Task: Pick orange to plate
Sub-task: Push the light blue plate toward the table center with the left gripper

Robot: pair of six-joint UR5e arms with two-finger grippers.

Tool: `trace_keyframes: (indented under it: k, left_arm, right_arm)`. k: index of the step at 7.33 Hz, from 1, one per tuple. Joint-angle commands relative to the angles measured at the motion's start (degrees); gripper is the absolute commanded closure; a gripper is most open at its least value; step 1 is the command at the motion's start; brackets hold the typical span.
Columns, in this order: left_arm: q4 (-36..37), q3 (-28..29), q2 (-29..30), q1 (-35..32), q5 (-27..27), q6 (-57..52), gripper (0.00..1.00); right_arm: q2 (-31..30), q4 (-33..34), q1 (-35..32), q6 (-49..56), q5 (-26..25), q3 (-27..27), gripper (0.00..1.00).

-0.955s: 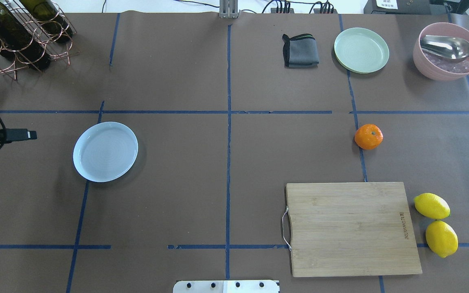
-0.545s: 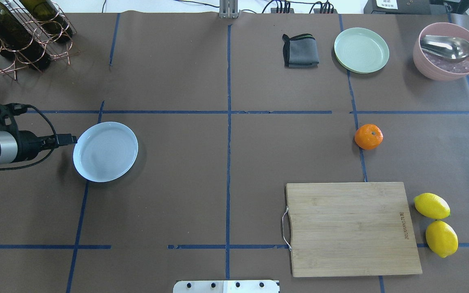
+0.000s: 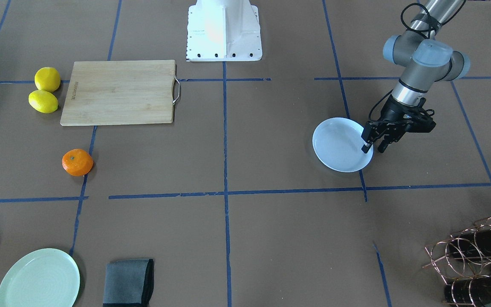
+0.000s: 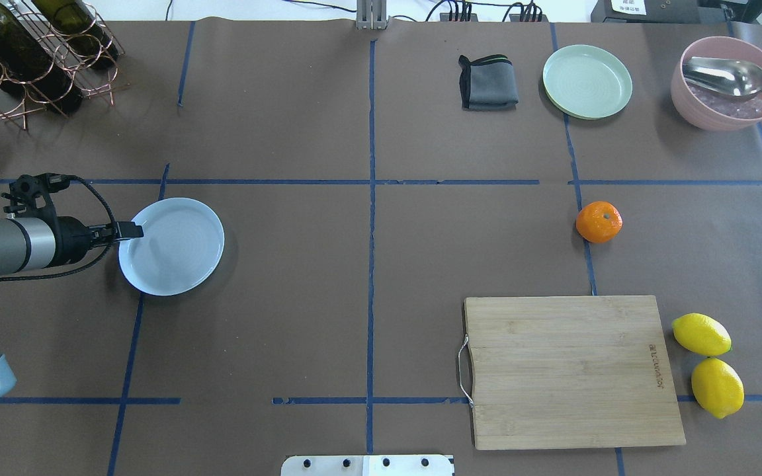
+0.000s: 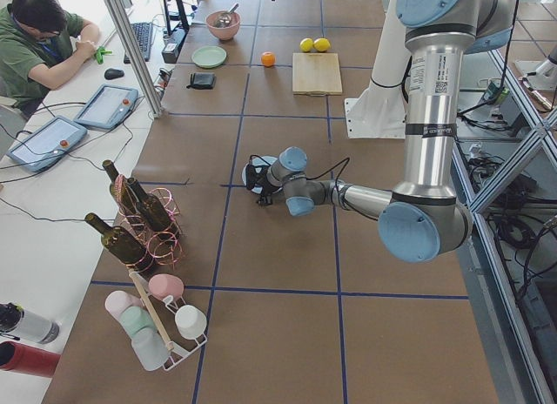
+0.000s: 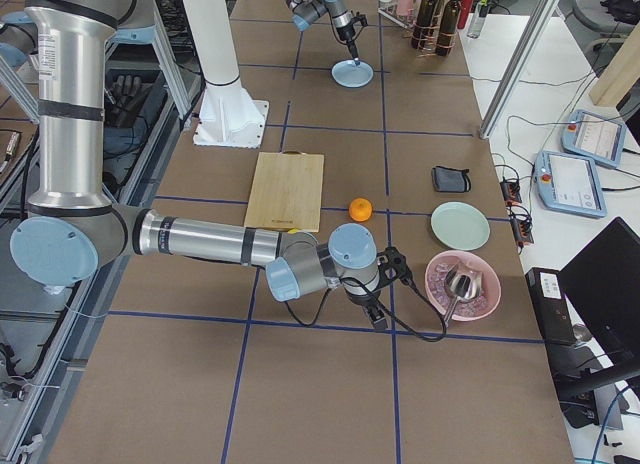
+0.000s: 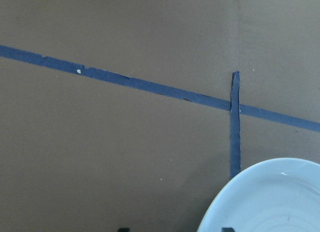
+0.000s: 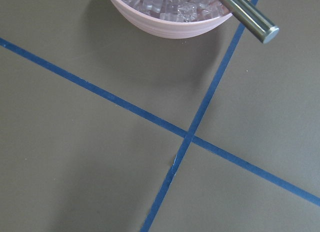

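Observation:
The orange (image 4: 598, 221) lies on the brown table at the right, just beyond the cutting board, with no gripper near it. The white plate (image 4: 176, 251) rests at the left and holds nothing. My left gripper (image 4: 135, 230) is open and hangs low at the plate's left rim. In the front-facing view its fingers (image 3: 365, 148) stand on either side of that rim. The left wrist view shows the plate (image 7: 270, 202) at the lower right. My right gripper (image 6: 378, 320) shows in the exterior right view, near the pink bowl. It is open.
A bamboo cutting board (image 4: 573, 370) lies at the near right with two lemons (image 4: 701, 334) beside it. A pale green plate (image 4: 587, 81), a grey cloth (image 4: 488, 82) and a pink bowl (image 4: 728, 109) holding a spoon line the far right. A wine rack (image 4: 30, 53) stands at the far left.
My left arm has come in from the left edge toward the plate, so its gripper now reaches the plate's left rim. The orange and plate have not moved.

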State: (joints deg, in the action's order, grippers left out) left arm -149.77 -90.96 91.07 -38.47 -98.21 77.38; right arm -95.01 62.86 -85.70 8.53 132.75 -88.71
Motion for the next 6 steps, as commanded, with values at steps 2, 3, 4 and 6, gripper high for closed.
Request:
trace_keyframes:
  k: [2,3,4,6]
  left_arm:
    - [0.0,-0.5,0.5,0.8,-0.2,0.1,1.0]
    - [0.0,-0.4,0.7,0.8,-0.2,0.0,1.0]
    - [-0.1,-0.6,0.8,0.9,-0.2,0.0,1.0]
    - [1.0,-3.9,1.1,0.8,-0.6,-0.1,1.0]
  right_arm:
    - [0.0,0.1,-0.1,0.0,0.0,0.1,0.0]
    - [0.1,0.1,-0.1,0.0,0.0,0.1,0.0]
    - [0.1,0.1,0.0,0.0,0.0,0.0,0.0]
    - [0.1,0.0,0.0,0.0,0.0,0.0,0.0]
